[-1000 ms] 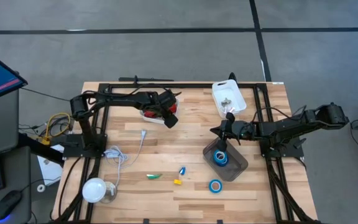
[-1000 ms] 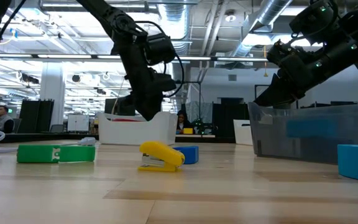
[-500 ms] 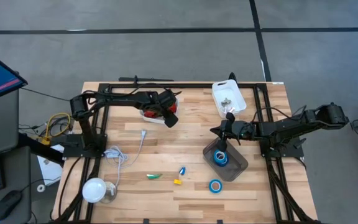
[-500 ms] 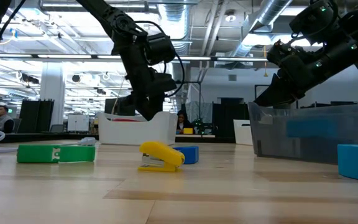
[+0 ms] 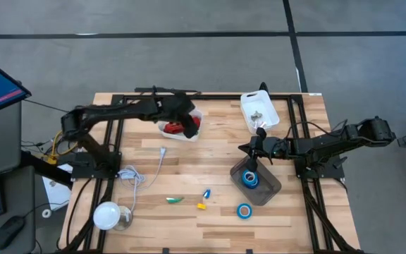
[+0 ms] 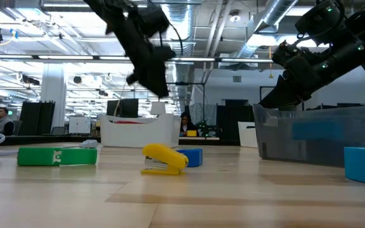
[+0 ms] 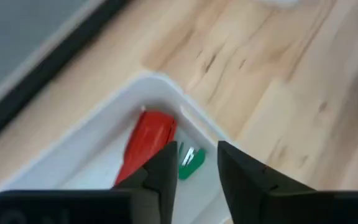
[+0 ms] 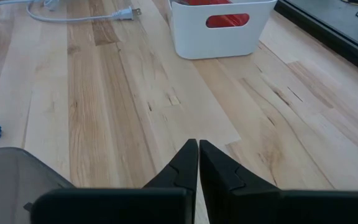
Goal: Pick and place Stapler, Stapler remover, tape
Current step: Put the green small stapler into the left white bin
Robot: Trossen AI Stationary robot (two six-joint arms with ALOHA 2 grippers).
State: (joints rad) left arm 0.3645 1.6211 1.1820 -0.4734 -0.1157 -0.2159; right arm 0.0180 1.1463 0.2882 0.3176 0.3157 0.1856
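Note:
The red stapler (image 7: 146, 148) lies inside the white bin (image 5: 180, 129) at the table's far middle, with a small green piece (image 7: 191, 161) beside it. My left gripper (image 7: 197, 163) hovers open above that bin, touching nothing; in the low view my left gripper (image 6: 157, 85) hangs high over the bin. One blue tape roll (image 5: 249, 178) sits in the grey bin (image 5: 265, 189). Another tape roll (image 5: 244, 210) lies flat on the table near it. My right gripper (image 8: 197, 149) is shut and waits above the grey bin's far edge.
A second white bin (image 5: 259, 111) stands at the far right. Small green (image 5: 175, 200), blue (image 5: 206, 192) and yellow (image 5: 201, 206) pieces lie on the near middle. A white cable (image 5: 154, 164) and a white dome (image 5: 106, 215) occupy the near left. Bare wood lies in the middle.
My left gripper has risen from down at the white bin. The red stapler stays lying in the bin. My right arm has kept still.

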